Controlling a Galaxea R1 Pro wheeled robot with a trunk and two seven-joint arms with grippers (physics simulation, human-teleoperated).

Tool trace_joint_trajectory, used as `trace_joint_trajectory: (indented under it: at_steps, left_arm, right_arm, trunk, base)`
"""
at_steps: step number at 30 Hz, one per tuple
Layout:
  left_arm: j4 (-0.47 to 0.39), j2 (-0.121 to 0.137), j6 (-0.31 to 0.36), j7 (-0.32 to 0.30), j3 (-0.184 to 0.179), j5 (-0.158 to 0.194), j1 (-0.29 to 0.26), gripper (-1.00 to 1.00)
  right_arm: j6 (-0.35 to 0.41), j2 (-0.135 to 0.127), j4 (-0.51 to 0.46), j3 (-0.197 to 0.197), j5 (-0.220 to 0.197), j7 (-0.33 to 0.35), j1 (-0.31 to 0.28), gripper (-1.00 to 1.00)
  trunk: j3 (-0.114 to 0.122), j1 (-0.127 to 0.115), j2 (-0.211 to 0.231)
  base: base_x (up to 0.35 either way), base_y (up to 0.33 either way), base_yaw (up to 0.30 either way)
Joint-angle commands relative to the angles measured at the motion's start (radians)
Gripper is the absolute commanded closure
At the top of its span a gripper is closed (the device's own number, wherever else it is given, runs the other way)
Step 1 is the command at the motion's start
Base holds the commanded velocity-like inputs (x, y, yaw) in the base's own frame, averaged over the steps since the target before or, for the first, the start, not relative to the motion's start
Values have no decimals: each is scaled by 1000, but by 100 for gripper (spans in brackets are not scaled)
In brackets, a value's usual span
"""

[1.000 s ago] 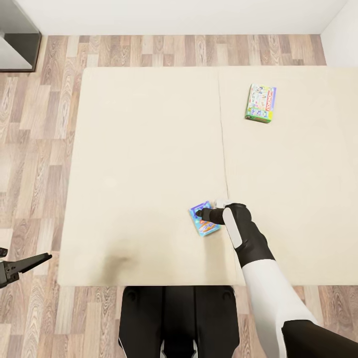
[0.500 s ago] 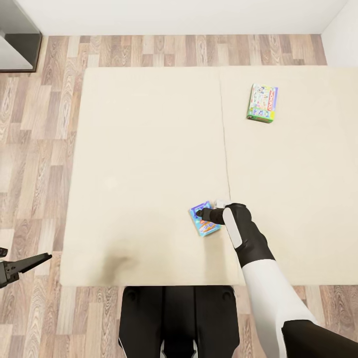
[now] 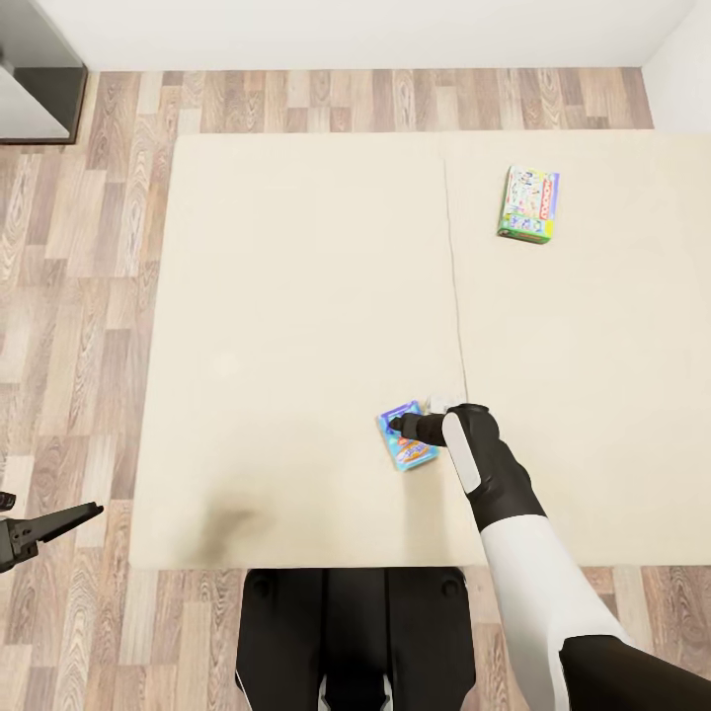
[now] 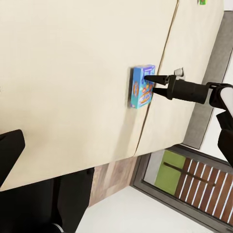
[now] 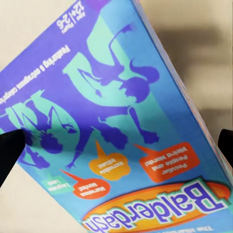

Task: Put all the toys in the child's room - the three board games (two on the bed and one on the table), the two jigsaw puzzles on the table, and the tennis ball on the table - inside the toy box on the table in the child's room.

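Since a second ago my head camera has drifted a little, so the whole bed (image 3: 296, 296) sits slightly further right in the head view; my right arm and the blue-purple board game (image 3: 404, 446) keep the same pose against each other.

My right gripper (image 3: 399, 426) reaches out over the beige mattress with its two dark fingers spread, one on each side of the blue-purple box. From the right wrist camera the printed cover (image 5: 121, 126), lettered "Balderdash" with purple silhouettes, sits between my two black fingertips (image 5: 9, 145), which show at opposite edges. I cannot tell whether they touch the box. From the left wrist camera the box (image 4: 141, 87) shows near the mattress seam, with my right gripper (image 4: 156, 82) at its edge.

A second board game (image 3: 527, 203), green-edged and pale blue, lies flat on the far right part of the bed, well apart from the first.

My left gripper (image 3: 49, 523) hangs over the wood-plank floor (image 3: 69, 296) beside the bed, its dark fingers wide apart.
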Motion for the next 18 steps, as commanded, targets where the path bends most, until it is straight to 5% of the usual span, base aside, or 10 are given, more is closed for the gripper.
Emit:
trace_joint_trajectory:
  at_steps: [1, 18]
  left_arm:
    - [0, 0, 11, -5, 0, -2, -1, -100]
    - [0, 0, 11, -5, 0, -1, -1, -100]
  right_arm:
    - [2, 1, 4, -2, -18, -7, 0, -100]
    - [2, 1, 4, -3, -18, -8, 0, -100]
  trunk:
    - [-1, 1, -1]
    - [-1, 1, -1]
  base:
    - [0, 109, 0]
    - [0, 43, 0]
